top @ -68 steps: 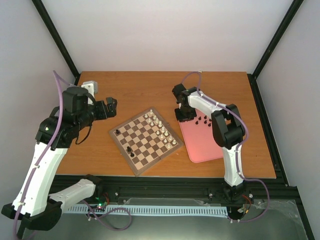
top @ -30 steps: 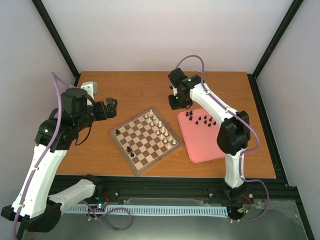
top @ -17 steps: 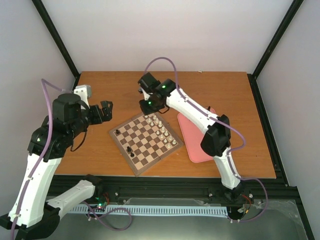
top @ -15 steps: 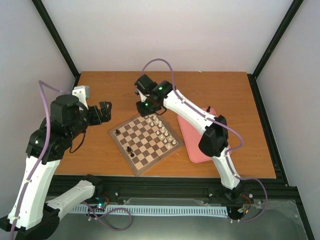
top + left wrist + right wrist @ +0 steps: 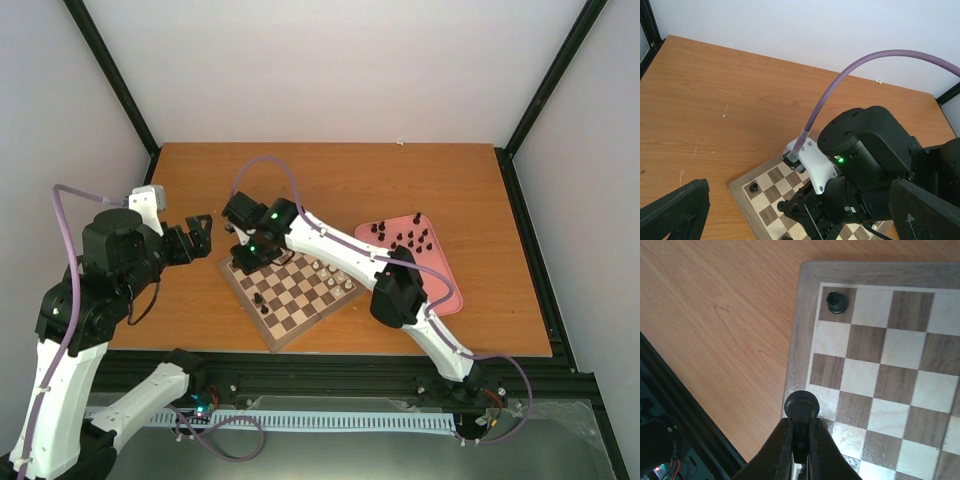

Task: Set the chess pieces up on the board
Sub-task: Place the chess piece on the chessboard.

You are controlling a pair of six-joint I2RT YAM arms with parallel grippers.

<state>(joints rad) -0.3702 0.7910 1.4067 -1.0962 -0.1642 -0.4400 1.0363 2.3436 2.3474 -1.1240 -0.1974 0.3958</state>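
The right arm reached across the board (image 5: 250, 306) to its left corner. Its end effector (image 5: 801, 427) was closed almost completely, pinching a black piece (image 5: 801, 405) below its round head. The piece hung over the edge row, just inside the brown border. Its base was still well clear of the wood.

Another black piece (image 5: 837, 302) stood on the corner square of that same row, well apart from the held one. Two more black pieces stood on the board, the remaining ones waited on the pink tray (image 5: 440, 290), and the white pieces (image 5: 335, 275) lined the opposite side of the board.

The left end effector (image 5: 198, 235) hovered over the bench (image 5: 330, 180) beside the board, fingers spread wide and holding nothing.

To place the piece well, I thought the arm should first nudge inward until the piece was centred on its square, since it looked close to the border. Then it should descend straight down with the piece upright and let go only once the base was seated. A straight lift afterwards would matter, because something this tiny could stick to a finger and topple.
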